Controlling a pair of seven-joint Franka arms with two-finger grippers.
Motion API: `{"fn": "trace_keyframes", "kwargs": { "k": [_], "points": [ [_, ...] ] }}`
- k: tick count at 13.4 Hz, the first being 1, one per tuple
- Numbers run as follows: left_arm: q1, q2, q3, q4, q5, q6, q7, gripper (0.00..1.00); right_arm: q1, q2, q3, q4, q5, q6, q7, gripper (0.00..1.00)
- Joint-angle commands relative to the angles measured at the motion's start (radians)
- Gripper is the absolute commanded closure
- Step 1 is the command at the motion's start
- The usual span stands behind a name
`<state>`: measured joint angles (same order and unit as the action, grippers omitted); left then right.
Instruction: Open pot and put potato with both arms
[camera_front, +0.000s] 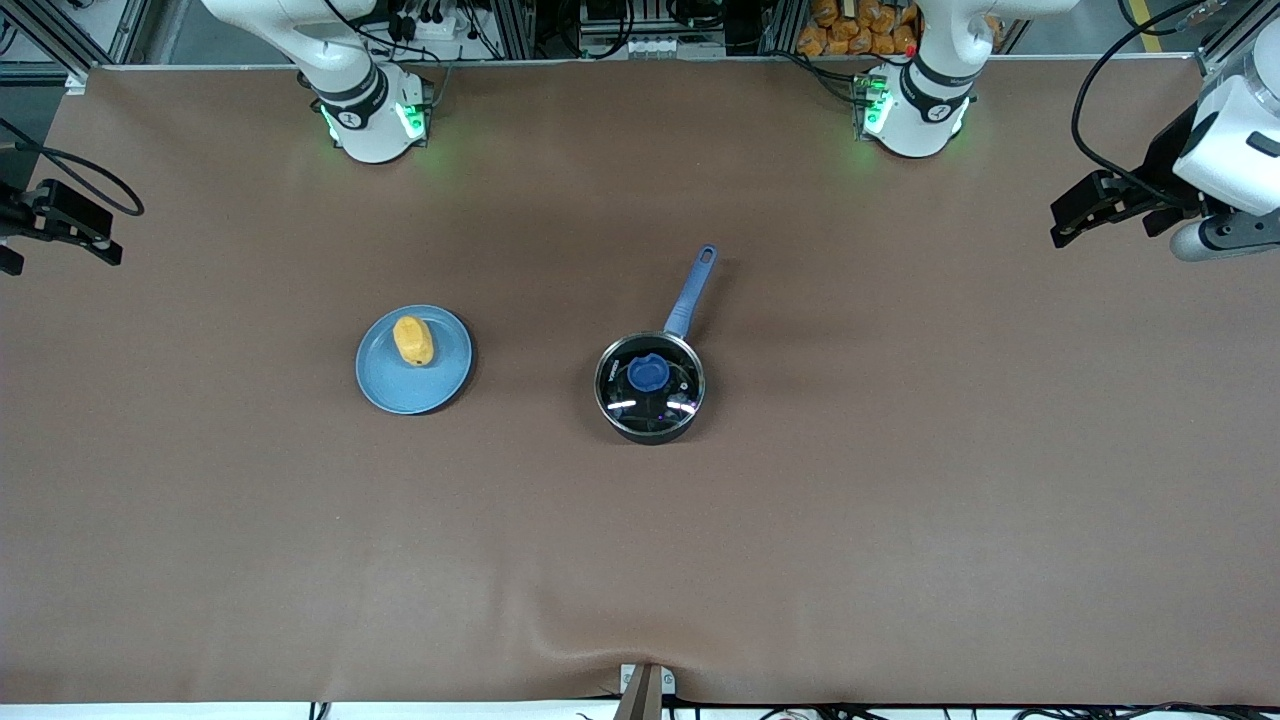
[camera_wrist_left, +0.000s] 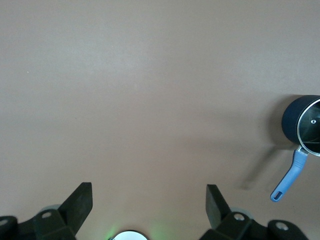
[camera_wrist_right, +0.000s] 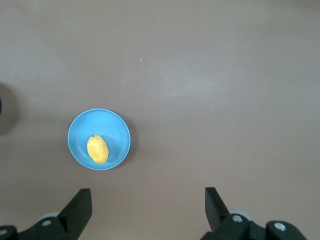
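Observation:
The black pot stands mid-table with its glass lid and blue knob on it. Its blue handle points toward the robots' bases. The left wrist view shows the pot at its edge. The yellow-orange potato lies on a light-blue plate, beside the pot toward the right arm's end. My left gripper hangs open and empty, high over the left arm's end. My right gripper, also open and empty, hangs high over the right arm's end, with the potato and the plate in its view.
The brown table mat has a small ripple at its front edge by a metal clamp. The arm bases glow green along the back edge. Cables and orange items lie off the table there.

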<state>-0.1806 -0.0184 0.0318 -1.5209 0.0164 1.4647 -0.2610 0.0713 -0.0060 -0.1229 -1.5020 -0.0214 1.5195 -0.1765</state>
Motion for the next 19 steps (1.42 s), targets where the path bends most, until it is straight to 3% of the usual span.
{"fn": "trace_keyframes", "kwargs": {
  "k": [1,19],
  "points": [
    [0.006,0.003,-0.004,-0.002,0.013,0.003,0.020,0.00,-0.012,-0.006,0.011,0.011,0.011,-0.018,0.005,0.00],
    [0.015,-0.003,-0.012,-0.071,0.013,0.086,0.028,0.00,0.028,-0.005,0.012,0.000,0.009,-0.021,0.005,0.00]
  ]
}}
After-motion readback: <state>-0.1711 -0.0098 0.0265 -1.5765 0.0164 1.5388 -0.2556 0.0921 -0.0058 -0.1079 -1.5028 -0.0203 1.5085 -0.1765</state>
